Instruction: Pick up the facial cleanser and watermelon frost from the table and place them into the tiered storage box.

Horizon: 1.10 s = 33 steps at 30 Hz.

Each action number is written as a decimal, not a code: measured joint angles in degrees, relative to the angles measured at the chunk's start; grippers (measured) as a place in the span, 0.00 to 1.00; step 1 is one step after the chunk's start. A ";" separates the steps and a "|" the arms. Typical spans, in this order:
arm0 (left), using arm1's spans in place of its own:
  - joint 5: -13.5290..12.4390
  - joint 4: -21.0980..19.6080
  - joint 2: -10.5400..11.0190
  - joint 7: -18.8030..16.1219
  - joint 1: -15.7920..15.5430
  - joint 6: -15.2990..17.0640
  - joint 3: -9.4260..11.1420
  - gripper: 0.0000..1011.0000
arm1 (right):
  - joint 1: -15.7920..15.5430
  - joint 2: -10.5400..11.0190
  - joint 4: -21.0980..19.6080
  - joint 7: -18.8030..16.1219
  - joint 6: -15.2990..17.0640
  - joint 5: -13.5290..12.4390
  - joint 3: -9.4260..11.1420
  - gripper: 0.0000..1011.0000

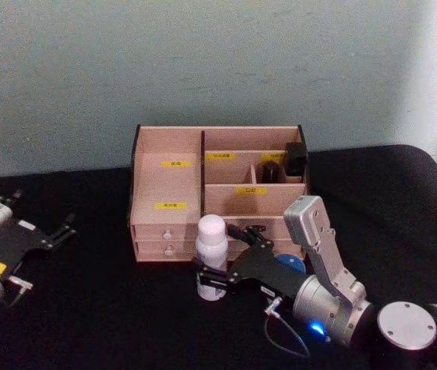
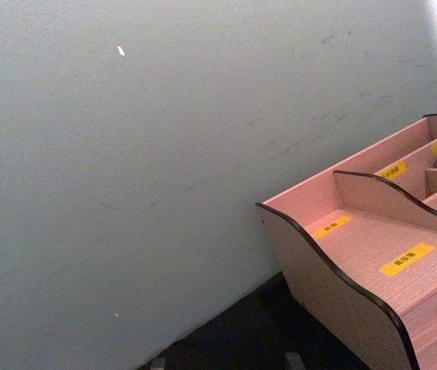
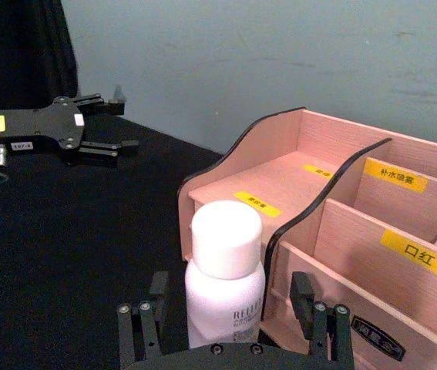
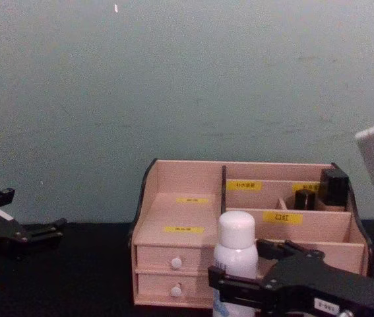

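Right hand (image 1: 218,254) reaches in low from the robot's right, arm slanting forward and leftward across the bench (image 1: 110,308). Its fingers (image 3: 301,287) are spread apart, one on each side of the cleanser (image 1: 211,231), with a slim gap to the bottle on both sides. The cleanser stands upright on the bench, long axis vertical, white cap on top, just in front of the box (image 1: 168,185) near its drawers. A small blue thing (image 1: 289,262) lies just before the box, partly hidden behind the right hand. A black case (image 1: 296,157) and a dark jar (image 1: 270,168) sit in the box's rear right compartments. Left hand (image 1: 41,210) rests far to the left, fingers apart, holding nothing.
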<state>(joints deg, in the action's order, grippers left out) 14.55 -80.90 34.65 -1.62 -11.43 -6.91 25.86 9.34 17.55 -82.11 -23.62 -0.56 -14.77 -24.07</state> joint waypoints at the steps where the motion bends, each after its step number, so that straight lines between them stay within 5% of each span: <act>1: 0.00 0.00 0.00 0.00 0.00 0.00 0.00 0.99 | 0.22 -0.17 0.24 0.02 0.11 0.02 -0.13 0.99; 33: 0.00 0.00 0.00 0.00 0.00 0.00 0.00 0.99 | 2.49 -2.58 4.62 0.85 1.24 -0.39 -0.44 0.99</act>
<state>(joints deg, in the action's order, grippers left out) 14.55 -80.90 34.65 -1.62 -11.43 -6.91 25.86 11.83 14.96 -77.49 -22.77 0.68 -15.16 -24.50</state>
